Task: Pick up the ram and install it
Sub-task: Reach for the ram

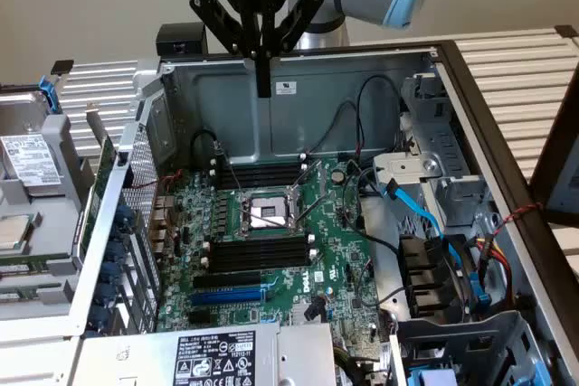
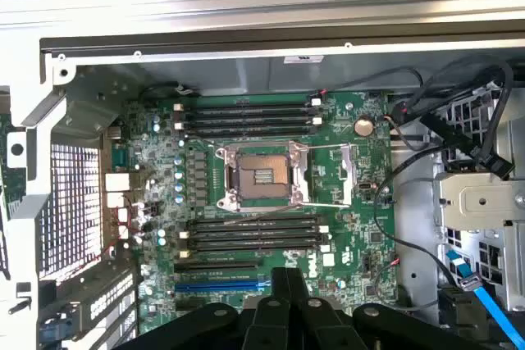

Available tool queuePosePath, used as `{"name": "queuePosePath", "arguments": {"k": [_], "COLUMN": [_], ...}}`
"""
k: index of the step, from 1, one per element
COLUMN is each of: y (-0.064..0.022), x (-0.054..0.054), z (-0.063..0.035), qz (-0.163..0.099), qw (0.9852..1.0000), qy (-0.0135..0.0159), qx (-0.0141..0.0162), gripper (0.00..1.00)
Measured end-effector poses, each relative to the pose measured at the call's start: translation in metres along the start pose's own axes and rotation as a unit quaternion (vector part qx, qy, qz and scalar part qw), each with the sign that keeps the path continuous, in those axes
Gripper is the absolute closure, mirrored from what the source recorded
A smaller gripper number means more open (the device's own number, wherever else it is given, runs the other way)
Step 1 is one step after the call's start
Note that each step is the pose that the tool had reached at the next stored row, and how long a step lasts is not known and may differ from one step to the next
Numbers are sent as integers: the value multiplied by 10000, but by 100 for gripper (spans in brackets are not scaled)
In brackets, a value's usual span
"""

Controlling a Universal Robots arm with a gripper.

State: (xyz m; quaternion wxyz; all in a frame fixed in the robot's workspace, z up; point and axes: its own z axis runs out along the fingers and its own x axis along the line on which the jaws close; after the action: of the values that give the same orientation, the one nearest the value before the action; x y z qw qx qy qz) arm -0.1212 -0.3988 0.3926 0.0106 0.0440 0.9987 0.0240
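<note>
My gripper (image 1: 263, 88) hangs above the open computer case, over its rear wall, with its black fingers pressed together and nothing between them. In the wrist view the shut gripper (image 2: 287, 276) looks down onto the green motherboard (image 2: 361, 227). Empty black memory slots (image 1: 258, 255) lie on one side of the processor socket (image 1: 262, 211), and more empty memory slots (image 1: 262, 172) on the other. The wrist view shows the same memory slots (image 2: 254, 231), the further memory slots (image 2: 246, 112) and the processor socket (image 2: 261, 176). The ram is in the grey tray at the exterior view's left edge.
A blue expansion slot (image 1: 231, 296) lies beside the nearer slots. Black cables (image 1: 362, 124) and a blue cable (image 1: 421, 210) run by the drive bay at the exterior view's right. A green board edge (image 1: 99, 187) stands outside the case's left wall. The power supply (image 1: 213, 356) sits in front.
</note>
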Motion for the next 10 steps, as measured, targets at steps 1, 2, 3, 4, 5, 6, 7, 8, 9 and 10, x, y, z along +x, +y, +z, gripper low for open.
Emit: {"name": "queuePosePath", "arguments": {"k": [1, 2, 3, 4, 5, 6, 7, 8, 9, 10], "y": [0, 0, 0, 0, 0, 0, 0, 0, 0, 0], "x": [0, 0, 0, 0, 0, 0, 1, 1, 2, 2], "z": [0, 0, 0, 0, 0, 0, 0, 0, 0, -1], "qz": [0, 4, 7, 8, 8, 9, 10, 11, 11, 11], "qw": [10000, 10000, 10000, 10000, 10000, 10000, 10000, 10000, 10000, 10000], "qy": [0, 0, 0, 0, 0, -1, -1, 0, 0, 0], "qx": [0, 0, 0, 0, 0, 0, 0, 0, 0, 1], "gripper": [90, 90, 90, 90, 90, 90, 90, 90, 90, 90]}}
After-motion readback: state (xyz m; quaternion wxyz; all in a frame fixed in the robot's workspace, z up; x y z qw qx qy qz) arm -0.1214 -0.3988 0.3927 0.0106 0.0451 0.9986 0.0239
